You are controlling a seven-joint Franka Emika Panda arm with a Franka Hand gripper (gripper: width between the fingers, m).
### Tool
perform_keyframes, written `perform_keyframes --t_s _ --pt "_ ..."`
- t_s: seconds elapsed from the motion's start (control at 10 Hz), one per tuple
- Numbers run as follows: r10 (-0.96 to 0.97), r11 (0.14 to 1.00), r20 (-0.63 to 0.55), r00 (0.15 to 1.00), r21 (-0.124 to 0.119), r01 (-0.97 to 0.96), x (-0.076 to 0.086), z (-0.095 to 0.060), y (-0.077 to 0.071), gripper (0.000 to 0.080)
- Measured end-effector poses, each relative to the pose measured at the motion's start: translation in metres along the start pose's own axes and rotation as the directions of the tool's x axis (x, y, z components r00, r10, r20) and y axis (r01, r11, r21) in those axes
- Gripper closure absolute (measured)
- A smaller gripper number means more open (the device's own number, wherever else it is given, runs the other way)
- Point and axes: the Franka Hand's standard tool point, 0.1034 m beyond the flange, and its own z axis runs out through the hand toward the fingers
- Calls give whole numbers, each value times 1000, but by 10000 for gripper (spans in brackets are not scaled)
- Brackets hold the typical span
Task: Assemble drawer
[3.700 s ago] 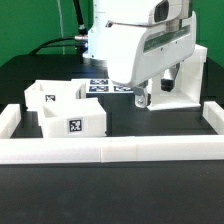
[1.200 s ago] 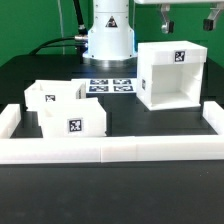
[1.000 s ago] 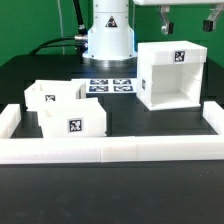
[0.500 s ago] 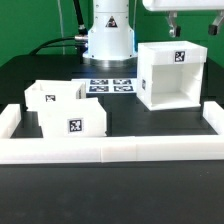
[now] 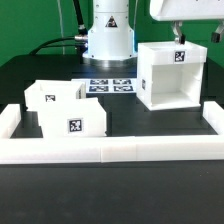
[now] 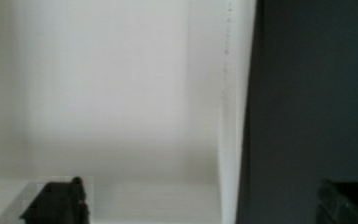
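Note:
The white boxy housing (image 5: 168, 76) stands upright at the exterior view's right, its open front facing the camera and a square tag on its top front. Two open-topped trays sit at the left: one (image 5: 73, 120) in front with a tag on its front, one (image 5: 48, 96) behind it. My gripper (image 5: 179, 32) hangs just above the housing's top back edge; its fingers (image 5: 179, 33) are partly cut off by the frame. In the wrist view the housing's white wall (image 6: 114, 100) fills most of the picture, and the two dark fingertips (image 6: 59, 203) stand wide apart, holding nothing.
A long low white border wall (image 5: 110, 150) runs along the front and turns up at both ends. The marker board (image 5: 110, 86) lies in front of the robot base (image 5: 108, 35). The table is black.
The arm rose off the housing, leaving it upright at the right. In the last second my gripper has come down from the top edge toward the housing's top.

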Motion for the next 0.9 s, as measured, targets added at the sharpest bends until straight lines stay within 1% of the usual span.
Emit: perform_keyframes --t_s 0.1,0.2,0.4,0.5,0.6,0.7,0.8,0.9 --pt "14 1000 -7 1000 16 -14 -6 5 -2 150" --pt "16 1000 -14 1000 22 -16 -11 11 -4 150" --pt "12 1000 -16 1000 27 -12 -16 19 -7 150" --pt "18 999 -13 1000 32 -18 -17 19 -6 150" --pt "20 999 -11 1000 35 -20 -17 20 -4 272" --pt "26 999 -9 1000 38 -25 -18 20 -3 272" --pt "28 999 -8 1000 38 -28 -18 21 -3 447" --pt "28 999 -5 1000 38 -28 -19 22 -3 585"
